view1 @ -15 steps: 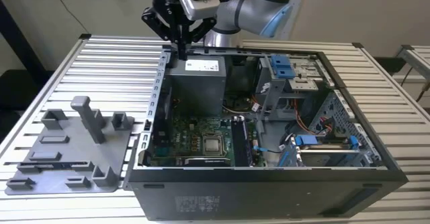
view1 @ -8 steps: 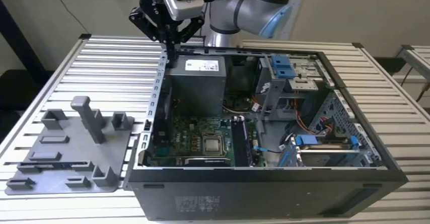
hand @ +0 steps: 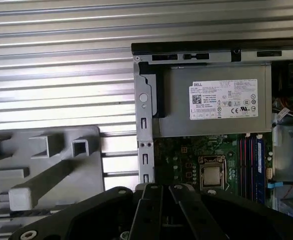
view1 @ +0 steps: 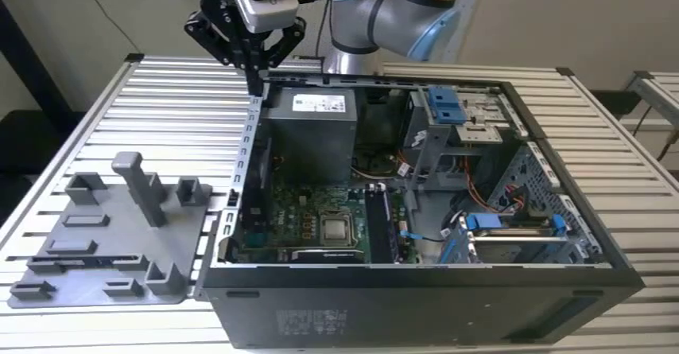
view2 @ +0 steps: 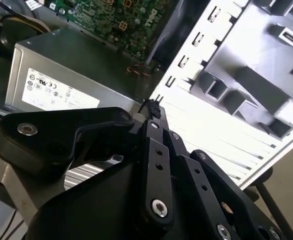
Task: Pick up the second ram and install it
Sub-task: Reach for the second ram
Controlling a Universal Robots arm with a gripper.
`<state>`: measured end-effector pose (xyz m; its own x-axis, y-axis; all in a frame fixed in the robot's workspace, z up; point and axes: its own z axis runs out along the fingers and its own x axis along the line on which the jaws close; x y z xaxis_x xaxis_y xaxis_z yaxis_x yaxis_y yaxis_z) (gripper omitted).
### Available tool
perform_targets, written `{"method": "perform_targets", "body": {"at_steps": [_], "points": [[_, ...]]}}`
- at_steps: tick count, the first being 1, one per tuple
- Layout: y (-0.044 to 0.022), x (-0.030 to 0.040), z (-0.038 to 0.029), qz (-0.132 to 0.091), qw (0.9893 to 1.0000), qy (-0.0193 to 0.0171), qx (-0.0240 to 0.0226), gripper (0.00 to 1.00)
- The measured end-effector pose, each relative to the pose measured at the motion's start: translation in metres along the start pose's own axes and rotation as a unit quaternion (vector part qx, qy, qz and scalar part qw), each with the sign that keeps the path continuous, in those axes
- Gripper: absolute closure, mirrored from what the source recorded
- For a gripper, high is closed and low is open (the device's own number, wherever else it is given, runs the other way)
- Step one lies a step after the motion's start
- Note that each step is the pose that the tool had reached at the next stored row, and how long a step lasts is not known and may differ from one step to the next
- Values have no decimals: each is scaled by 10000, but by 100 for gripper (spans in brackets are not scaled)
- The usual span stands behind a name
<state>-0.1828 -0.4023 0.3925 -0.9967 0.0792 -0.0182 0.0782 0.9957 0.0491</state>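
Note:
My gripper (view1: 254, 74) hangs shut over the far corner of the open computer case (view1: 424, 282), on the exterior view's left, by the power supply (view1: 310, 127). In the second wrist view the black fingers (view2: 156, 150) meet at the tips with nothing held between them. A thin dark strip that looks like the second ram (view1: 91, 257) lies along a slot of the grey fixture plate (view1: 106, 211), well away from the gripper. The green motherboard (view1: 308, 203) has its long black memory slots (hand: 249, 160) beside the processor (hand: 211, 175).
The case and the plate rest on a ribbed metal table (view1: 180, 107). One tall post rises from the fixture plate. Blue drive brackets (view1: 451, 103) and loose cables (view1: 498, 199) crowd the case on the exterior view's right.

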Motion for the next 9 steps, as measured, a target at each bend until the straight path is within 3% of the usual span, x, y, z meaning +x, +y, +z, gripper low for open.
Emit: {"method": "perform_targets", "body": {"at_steps": [9], "points": [[-48,232,-4,1,10000,11,1,89]]}}
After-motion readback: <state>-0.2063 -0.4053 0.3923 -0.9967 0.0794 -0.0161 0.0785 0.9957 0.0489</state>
